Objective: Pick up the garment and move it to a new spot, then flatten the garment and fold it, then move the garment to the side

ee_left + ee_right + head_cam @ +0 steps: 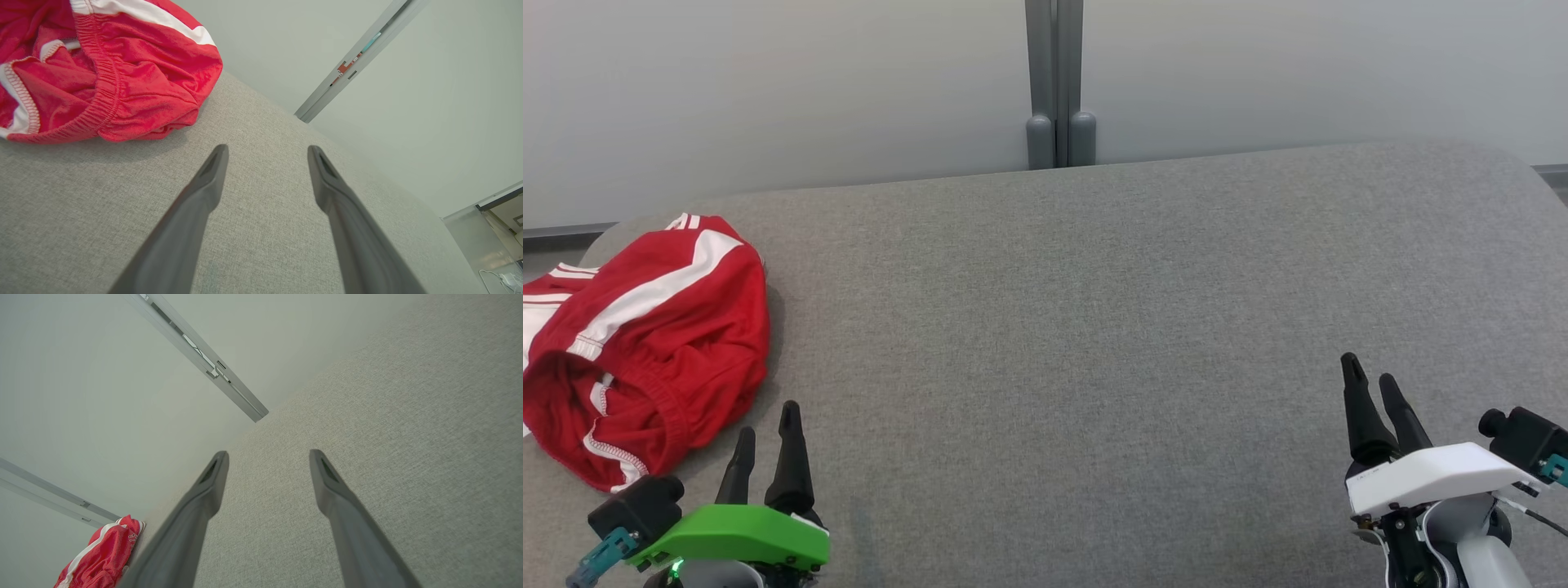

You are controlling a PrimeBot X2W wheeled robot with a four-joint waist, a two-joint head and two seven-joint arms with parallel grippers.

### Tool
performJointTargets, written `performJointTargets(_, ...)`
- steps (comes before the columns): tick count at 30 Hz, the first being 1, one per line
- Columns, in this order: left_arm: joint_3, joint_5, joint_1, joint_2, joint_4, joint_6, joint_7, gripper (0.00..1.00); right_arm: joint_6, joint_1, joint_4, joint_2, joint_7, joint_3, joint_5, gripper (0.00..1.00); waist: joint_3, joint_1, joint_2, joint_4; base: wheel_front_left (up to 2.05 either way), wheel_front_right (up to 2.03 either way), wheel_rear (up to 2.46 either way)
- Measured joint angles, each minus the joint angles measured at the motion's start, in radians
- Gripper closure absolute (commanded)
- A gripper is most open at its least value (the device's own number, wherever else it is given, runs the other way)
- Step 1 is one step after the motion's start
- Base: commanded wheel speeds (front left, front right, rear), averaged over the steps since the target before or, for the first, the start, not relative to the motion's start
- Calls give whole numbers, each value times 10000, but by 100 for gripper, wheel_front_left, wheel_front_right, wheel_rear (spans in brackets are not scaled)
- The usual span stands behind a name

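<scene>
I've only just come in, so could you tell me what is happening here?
A robot faces a grey table with crumpled red shorts at its left edge. The left gripper hovers open beside the shorts, not touching them; the right gripper, also open, is far off to the right. Nothing is picked up yet.

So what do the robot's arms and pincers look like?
The left pincer has two long, dark, pointed fingers on a bright green cover with a tiny green light. The right pincer matches, but its white cover trails a thin dark cable.
</scene>
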Motion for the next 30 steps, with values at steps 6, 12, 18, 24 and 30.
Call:
performJointTargets(6,-155,723,29,82,-86,138,-203,0,0,65,-84,-6,-100,21,-779,0,-33,0,0,27,0,0,0)
performJointTargets(12,-245,1402,130,151,-161,267,-355,0,0,101,-173,-12,-192,44,-1549,0,-70,0,0,45,0,0,0)
performJointTargets(18,-345,2034,201,203,-249,339,-522,0,0,118,-261,-19,-240,61,-2309,0,-103,0,0,52,0,0,0)
performJointTargets(24,-470,2635,242,230,-305,420,-694,0,0,151,-347,-25,-322,79,-3026,0,-138,0,0,55,0,0,0)
performJointTargets(30,-554,3150,323,253,-291,424,-830,0,2,174,-416,-31,-410,113,-3641,0,-171,0,0,61,0,0,0)
